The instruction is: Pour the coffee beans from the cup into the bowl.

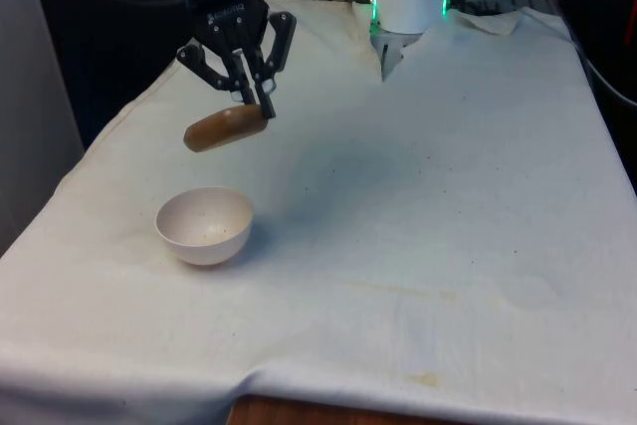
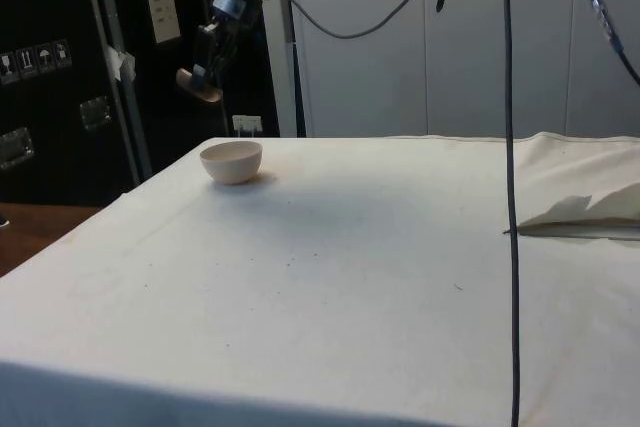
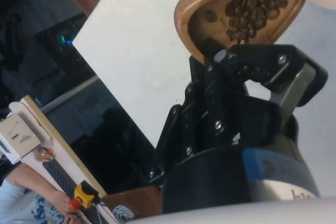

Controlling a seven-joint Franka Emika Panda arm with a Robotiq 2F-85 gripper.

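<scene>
One brown cup (image 1: pixel 225 127) hangs slightly tilted, open side up, above the white bowl (image 1: pixel 204 225), its rim pinched between the gripper's (image 1: pixel 255 106) fingers. Beans (image 3: pixel 256 4) lie inside the cup. The bowl rests on the cloth (image 1: pixel 418 246).

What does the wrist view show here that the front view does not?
Wrist view alone: dark coffee beans lying inside the tilted brown wooden cup, and a person's hand below the table edge. Front view alone: the white round bowl on the white cloth, sitting below the cup, with no beans visible in it. Both: the black two-finger gripper clamped on the cup's rim.
</scene>
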